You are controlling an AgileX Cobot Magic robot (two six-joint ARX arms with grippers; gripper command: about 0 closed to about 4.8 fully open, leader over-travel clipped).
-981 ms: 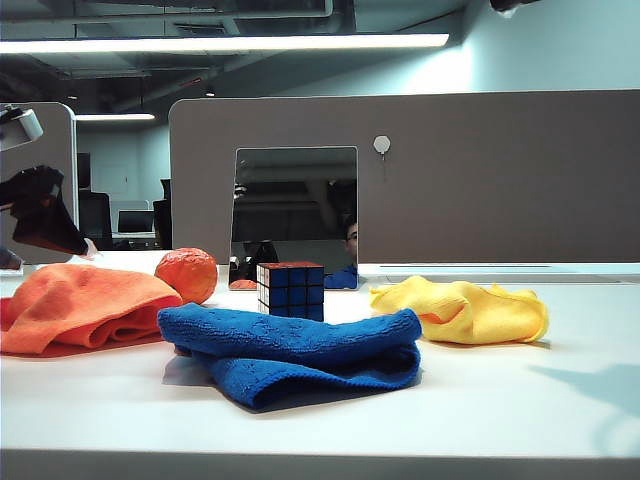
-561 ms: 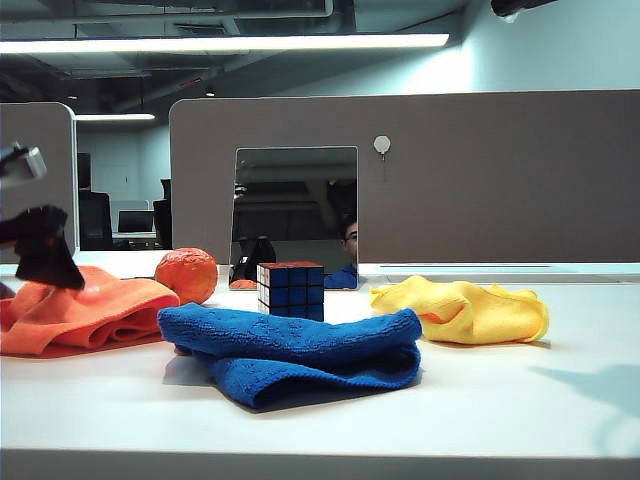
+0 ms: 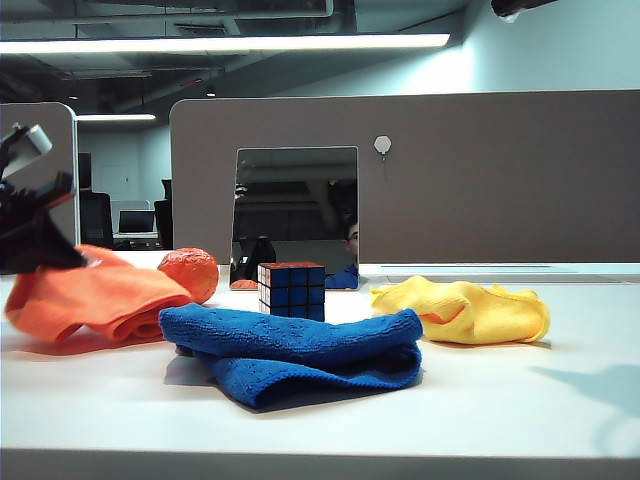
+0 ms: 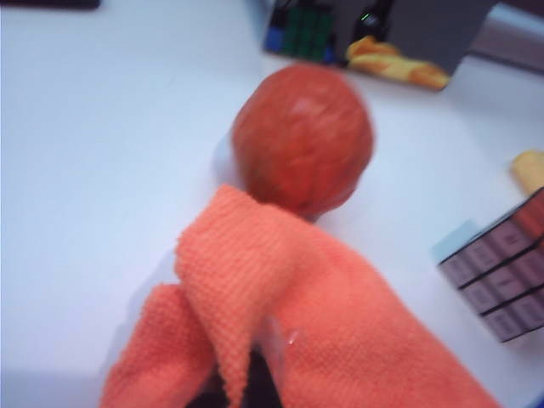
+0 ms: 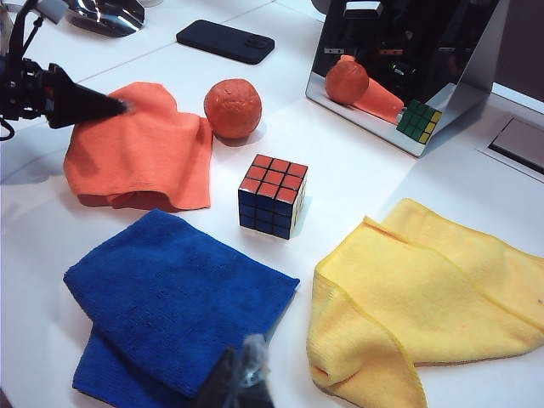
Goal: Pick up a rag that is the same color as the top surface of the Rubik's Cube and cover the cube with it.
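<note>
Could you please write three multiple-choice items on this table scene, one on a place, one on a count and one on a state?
1. Where does the Rubik's Cube stand?
A. Among the three cloths, beside the orange ball
B. On top of the yellow cloth
C. Under the blue cloth

2. How many cloths lie on the table?
A. Two
B. Three
C. Five

3. What is the left pincer doing?
A. Hanging open above the cube
B. Shut on the orange rag, lifting one edge
C. Shut on the ball

Answers:
1 A: the right wrist view shows the cube bare on the table, uncovered, ball behind it.
2 B: orange, blue and yellow.
3 B: the exterior view shows the rag's edge raised at the pincer. The right pincer hovers near the blue cloth, holding nothing.
</note>
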